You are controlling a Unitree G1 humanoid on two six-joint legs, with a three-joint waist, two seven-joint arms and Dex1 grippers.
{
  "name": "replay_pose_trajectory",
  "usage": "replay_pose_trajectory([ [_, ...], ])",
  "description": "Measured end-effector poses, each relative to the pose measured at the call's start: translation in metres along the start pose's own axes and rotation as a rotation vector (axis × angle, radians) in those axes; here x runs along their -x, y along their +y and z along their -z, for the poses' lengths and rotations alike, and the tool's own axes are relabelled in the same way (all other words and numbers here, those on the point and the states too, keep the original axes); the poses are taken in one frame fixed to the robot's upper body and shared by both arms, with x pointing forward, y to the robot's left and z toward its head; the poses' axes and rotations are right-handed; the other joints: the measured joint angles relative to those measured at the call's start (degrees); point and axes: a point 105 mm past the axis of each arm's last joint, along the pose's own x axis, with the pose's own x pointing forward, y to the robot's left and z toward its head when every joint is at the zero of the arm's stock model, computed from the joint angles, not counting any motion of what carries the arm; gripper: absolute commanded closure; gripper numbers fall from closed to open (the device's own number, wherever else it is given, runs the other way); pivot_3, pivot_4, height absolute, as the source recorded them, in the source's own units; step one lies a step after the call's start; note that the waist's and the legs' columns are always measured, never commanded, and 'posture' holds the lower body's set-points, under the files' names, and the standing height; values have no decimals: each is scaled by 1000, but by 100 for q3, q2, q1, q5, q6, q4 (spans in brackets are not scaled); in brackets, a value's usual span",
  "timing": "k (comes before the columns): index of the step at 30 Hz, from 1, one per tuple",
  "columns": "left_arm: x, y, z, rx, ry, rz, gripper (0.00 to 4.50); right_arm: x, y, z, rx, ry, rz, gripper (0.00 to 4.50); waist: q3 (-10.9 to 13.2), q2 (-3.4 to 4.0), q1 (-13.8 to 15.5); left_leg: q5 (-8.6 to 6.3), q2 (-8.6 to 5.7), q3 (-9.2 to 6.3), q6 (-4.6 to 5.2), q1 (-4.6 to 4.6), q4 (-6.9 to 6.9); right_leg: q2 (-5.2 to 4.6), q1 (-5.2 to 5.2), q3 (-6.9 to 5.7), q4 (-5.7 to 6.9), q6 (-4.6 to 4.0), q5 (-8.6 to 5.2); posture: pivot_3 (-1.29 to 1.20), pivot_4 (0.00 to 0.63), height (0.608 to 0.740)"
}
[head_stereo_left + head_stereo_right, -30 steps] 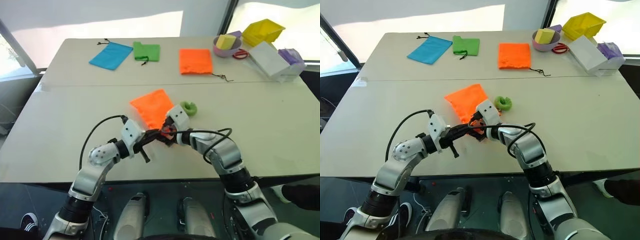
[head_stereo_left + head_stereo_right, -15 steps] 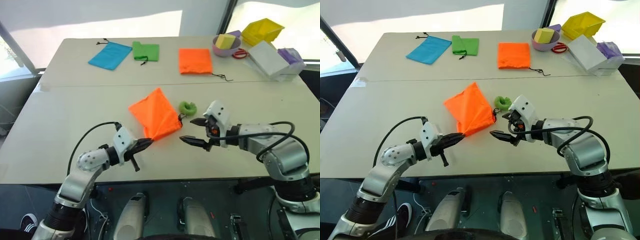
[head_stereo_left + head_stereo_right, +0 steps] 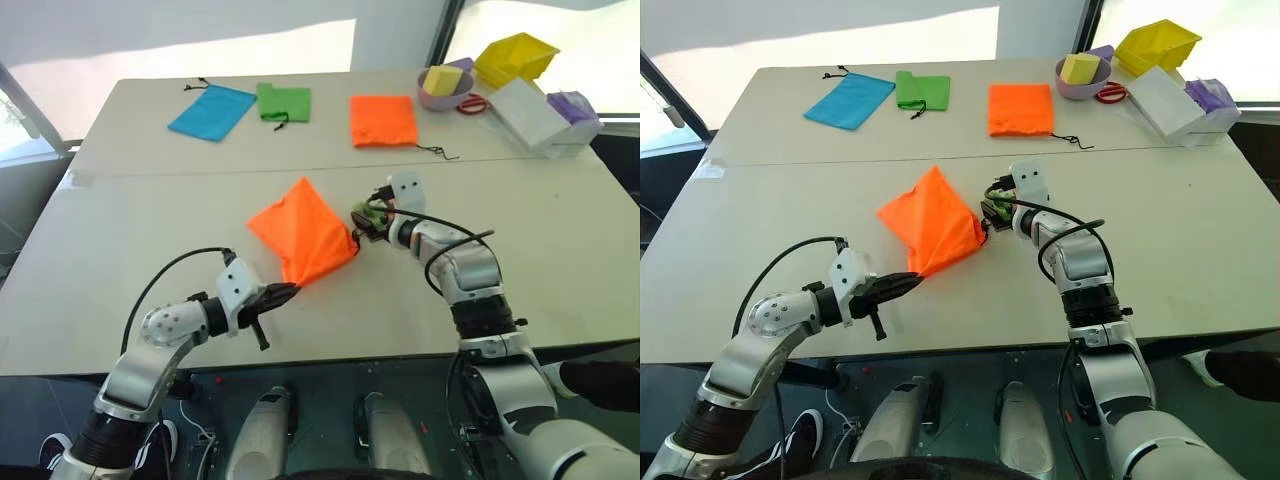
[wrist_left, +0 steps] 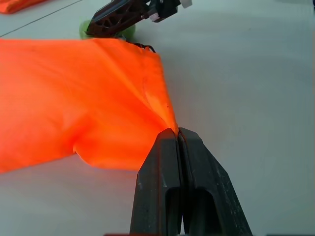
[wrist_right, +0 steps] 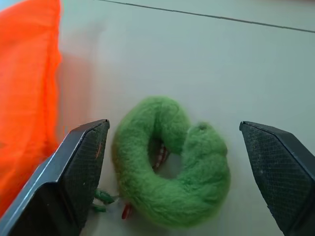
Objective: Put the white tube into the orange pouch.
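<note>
The orange pouch [image 3: 300, 228] lies in the middle of the near table, pulled up into a peak. My left gripper [image 3: 284, 293] is shut on its near corner, and the left wrist view shows the fabric pinched between the closed fingers [image 4: 165, 157]. At the pouch's right side lies the lime-green ring [image 5: 172, 189] on its dark cord. My right gripper [image 5: 172, 130] is open, one finger on each side of that ring, close above it. The white tube is hidden or out of view.
On the far table lie a blue pouch [image 3: 210, 110], a green pouch [image 3: 283, 102] and a second orange pouch [image 3: 383, 120]. At the far right stand a purple bowl [image 3: 447, 90], a yellow bin [image 3: 515, 60], a white box [image 3: 530, 112] and red scissors [image 3: 472, 103].
My right gripper left the pouch's near edge, swung out to the right, then moved forward to the green ring. The left gripper drew slightly back and left, holding the corner.
</note>
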Motion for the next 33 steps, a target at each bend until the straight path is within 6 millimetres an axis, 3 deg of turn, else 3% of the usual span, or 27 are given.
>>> replay_pose_trajectory([
  [6,0,1,-1,-3,-4,-13,4500,-3,-3,3,75,23,6,78,0,0,-1,0,11,-2,-1,22,0,21,4,24,7,-27,-7,0,150,740],
  [7,0,1,-1,-2,-5,-14,4500,-3,-3,4,81,29,1,303,0,0,-1,0,11,-1,-1,22,0,22,4,26,7,-28,-7,0,150,740],
  [10,-1,1,-1,-2,-7,-18,4500,-2,0,6,92,39,-27,1399,0,0,3,0,11,0,-1,22,0,23,4,30,7,-27,-6,0,150,740],
  [16,-1,2,-2,-6,-6,-20,4500,2,1,4,96,45,-46,4454,0,0,9,0,11,2,-1,22,1,23,4,35,7,-27,-6,0,150,740],
  [24,0,8,-6,75,-33,-41,4500,23,-1,14,-22,39,-103,4454,0,0,6,-1,11,2,-1,20,0,24,0,39,6,-26,-7,0,150,740],
  [27,2,9,-7,107,-46,-23,3600,36,-4,20,-5,56,-110,4500,0,0,16,-1,13,1,-1,20,0,25,0,39,6,-28,-9,0,150,740],
  [32,7,10,-8,102,-38,10,1123,60,-5,30,13,86,-150,4500,0,0,10,-3,13,3,-4,19,0,18,0,44,0,-31,-9,0,150,740],
  [33,9,10,-8,106,-34,22,1123,62,-6,31,14,89,-156,4500,0,0,10,-3,13,3,-4,19,0,18,0,46,0,-32,-9,0,150,740],
])
